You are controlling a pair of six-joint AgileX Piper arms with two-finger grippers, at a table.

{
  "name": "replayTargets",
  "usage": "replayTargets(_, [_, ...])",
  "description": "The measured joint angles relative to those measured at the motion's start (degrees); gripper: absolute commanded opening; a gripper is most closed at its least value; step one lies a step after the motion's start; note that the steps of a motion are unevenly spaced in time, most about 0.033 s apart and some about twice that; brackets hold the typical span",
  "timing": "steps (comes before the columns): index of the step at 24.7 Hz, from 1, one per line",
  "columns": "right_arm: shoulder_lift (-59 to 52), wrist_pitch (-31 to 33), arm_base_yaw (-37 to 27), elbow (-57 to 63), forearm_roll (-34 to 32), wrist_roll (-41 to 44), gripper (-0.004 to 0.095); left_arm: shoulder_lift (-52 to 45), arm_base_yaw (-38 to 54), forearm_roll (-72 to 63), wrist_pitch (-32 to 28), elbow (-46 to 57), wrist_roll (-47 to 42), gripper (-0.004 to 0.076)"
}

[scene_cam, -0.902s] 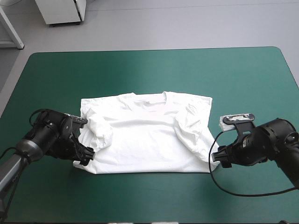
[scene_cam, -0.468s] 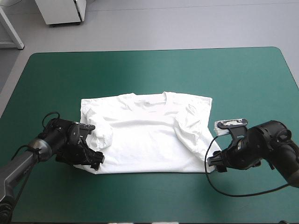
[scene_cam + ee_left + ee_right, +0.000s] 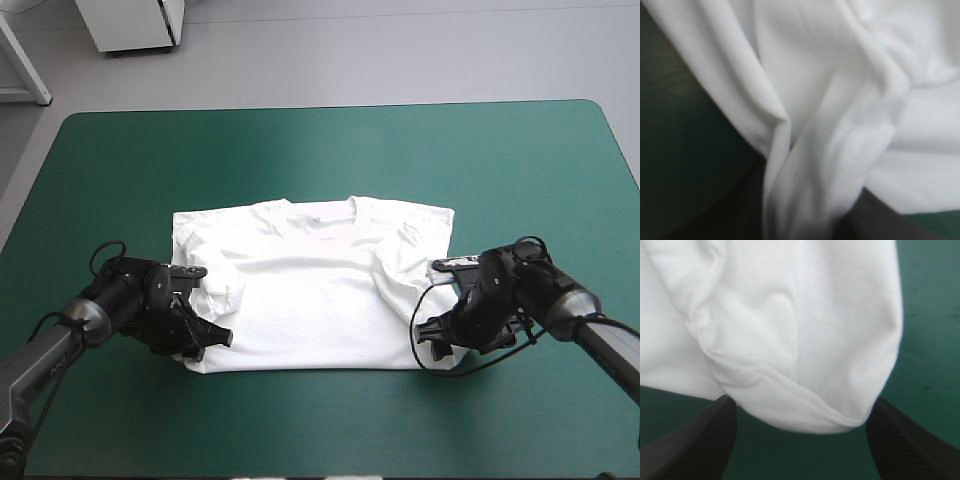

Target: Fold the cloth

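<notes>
The white T-shirt [image 3: 310,290] lies spread flat at the middle of the table, collar toward the far edge and both sleeves folded inward. My left gripper [image 3: 205,340] is at its near left hem corner. In the left wrist view the T-shirt [image 3: 840,75] bunches into a ridge pinched between my left gripper [image 3: 810,220]. My right gripper [image 3: 432,335] lies low at the near right hem corner. In the right wrist view its black fingers [image 3: 695,445] stand wide apart. The rounded corner of the T-shirt [image 3: 790,330] sits between them, ungripped, in my right gripper [image 3: 800,440].
The teal-green cover [image 3: 320,160] stretches around the shirt on every side, widest to the right. Both arms lie low over the near half of the table.
My left gripper slid right onto the hem corner and closed on the cloth. My right arm moved left until the corner came between its open fingers.
</notes>
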Motion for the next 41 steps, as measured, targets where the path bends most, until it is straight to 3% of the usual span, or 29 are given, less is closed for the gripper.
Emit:
replayTargets(2, [2.07,-0.98,0.0,0.0,1.92,-0.75,0.0669,-0.26,0.0,-0.73,-0.63,0.8,0.21,-0.0008])
replayTargets(6, [5.0,-2.26,0.05,0.0,3.61,-1.24,0.0658,-0.76,0.0,-1.62,-1.62,1.61,1.05,-0.0007])
replayTargets(8, [5.15,-2.71,0.05,0.59,3.65,-1.19,0.0594,-0.87,0.0,-1.65,-1.85,1.74,1.13,-0.0007])
replayTargets(10, [4.57,-4.43,0.05,2.3,3.46,-1.19,0.0478,-0.87,0.0,-1.69,-2.31,1.88,1.23,-0.0007])
replayTargets(15, [2.33,-8.85,-0.32,6.36,0.88,-1.59,0.0007,-0.89,0.0,-1.69,-2.6,1.93,1.36,-0.0007])
replayTargets(23, [-2.2,-12.73,-0.24,8.98,0.6,-0.71,-0.0015,-3.65,-0.06,3.13,0.87,-0.23,1.34,-0.0007])
replayTargets(29, [-9.37,-9.77,0.24,9.32,0.7,4.1,-0.0015,-13.07,-0.06,8.3,4.43,-4.01,-1.28,-0.0007])
replayTargets(35, [-7.99,-13.49,0.24,-1.25,-1.52,2.07,-0.0015,-6.7,0.89,9.37,3.35,-8.58,1.49,-0.0007])
replayTargets(41, [0.82,-19.27,-1.66,-13.11,-9.78,5.16,-0.0015,6.24,7.35,2.81,2.88,-24.14,7.73,-0.0007])
